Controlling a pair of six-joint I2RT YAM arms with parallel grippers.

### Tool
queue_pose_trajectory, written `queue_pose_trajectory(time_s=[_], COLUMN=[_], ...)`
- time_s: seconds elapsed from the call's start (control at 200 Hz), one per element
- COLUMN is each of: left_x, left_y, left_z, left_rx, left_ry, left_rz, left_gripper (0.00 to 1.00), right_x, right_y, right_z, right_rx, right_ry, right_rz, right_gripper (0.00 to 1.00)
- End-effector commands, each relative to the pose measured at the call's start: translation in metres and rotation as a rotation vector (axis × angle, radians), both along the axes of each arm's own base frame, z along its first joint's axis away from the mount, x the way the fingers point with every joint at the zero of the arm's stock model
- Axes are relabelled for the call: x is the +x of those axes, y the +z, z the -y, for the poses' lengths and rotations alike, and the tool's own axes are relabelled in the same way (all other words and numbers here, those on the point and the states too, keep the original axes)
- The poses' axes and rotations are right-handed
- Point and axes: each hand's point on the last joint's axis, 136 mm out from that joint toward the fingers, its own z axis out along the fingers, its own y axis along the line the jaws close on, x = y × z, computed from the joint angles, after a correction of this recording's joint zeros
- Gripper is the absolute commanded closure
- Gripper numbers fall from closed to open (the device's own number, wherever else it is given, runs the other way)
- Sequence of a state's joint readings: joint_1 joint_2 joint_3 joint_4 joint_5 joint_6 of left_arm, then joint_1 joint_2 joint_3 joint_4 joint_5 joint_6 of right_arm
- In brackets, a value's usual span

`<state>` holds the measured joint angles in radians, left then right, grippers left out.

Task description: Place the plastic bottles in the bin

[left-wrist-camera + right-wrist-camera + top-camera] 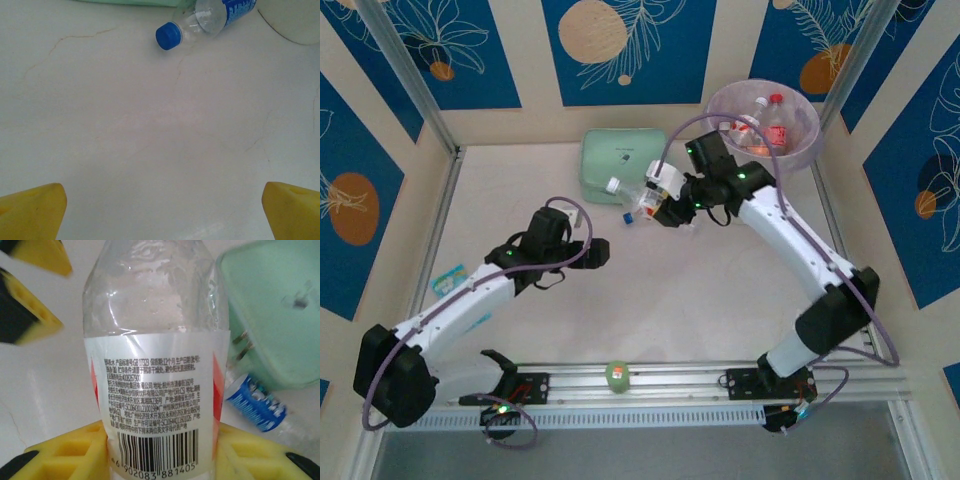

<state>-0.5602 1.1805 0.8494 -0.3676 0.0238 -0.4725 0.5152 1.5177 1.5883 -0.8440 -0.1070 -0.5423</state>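
At the far right corner of the pale tabletop [650,300] the round translucent whitish bin with a pale lilac liner [713,110] is recorded standing upright; two small clear bottles with red-marked labels [772,125] are counted inside it; further contents cannot be told. Left of the bin, the right gripper [160,432] is found narrowed around a clear plastic bottle with a white and red barcode label [155,390]; its yellow pads [70,455] are pressed against both sides of the label, so the bottle is taken as gripped; it is lifted off the tabletop. Just beside it a clear plastic bottle with a blue label and blue cap [212,14] is seen lying on its side, cap towards the near left, close to the mint green rectangular case [620,165]; contact cannot be told. The left gripper [162,192] is held low over bare tabletop, well short of the blue-capped bottle; its yellow fingertips [35,210] are spread wide, nothing between them. On the near rail [670,380] a small green rounded object [617,375] is noted.
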Motion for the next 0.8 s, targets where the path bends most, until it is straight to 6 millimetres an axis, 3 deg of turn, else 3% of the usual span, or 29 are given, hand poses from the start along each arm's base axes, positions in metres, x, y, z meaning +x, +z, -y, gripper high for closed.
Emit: queue_pose_trajectory(time_s=[0.0,0.12,0.23,0.42,0.54,0.67,0.795], left_x=[0.005,0.009,0.012,0.009,0.004,0.001,0.000], left_y=[-0.005,-0.003,0.000,0.002,0.000,0.001,0.004], left_z=[0.008,0.020,0.023,0.019,0.016,0.013,0.010], left_rx=[-0.029,-0.062,-0.064,-0.059,-0.068,-0.078,-0.077], left_ry=[-0.013,-0.047,-0.054,-0.045,-0.036,-0.015,-0.001], left_rz=[-0.005,-0.022,-0.020,-0.010,-0.024,-0.031,-0.017], left_gripper=[0.00,0.00,0.00,0.00,0.00,0.00,0.00], right_x=[-0.011,-0.003,0.013,0.069,0.106,0.138,0.177], right_y=[0.041,0.074,0.100,0.160,0.185,0.204,0.189], right_z=[-0.002,0.012,0.029,0.083,0.117,0.142,0.185], right_rx=[0.127,0.184,0.217,0.325,0.359,0.448,0.450], right_ry=[0.015,-0.073,-0.184,-0.517,-0.721,-0.842,-1.040], right_rz=[0.075,0.135,0.200,0.324,0.362,0.360,0.275], right_gripper=[0.70,0.78,0.78,0.82,0.84,0.84,0.83])
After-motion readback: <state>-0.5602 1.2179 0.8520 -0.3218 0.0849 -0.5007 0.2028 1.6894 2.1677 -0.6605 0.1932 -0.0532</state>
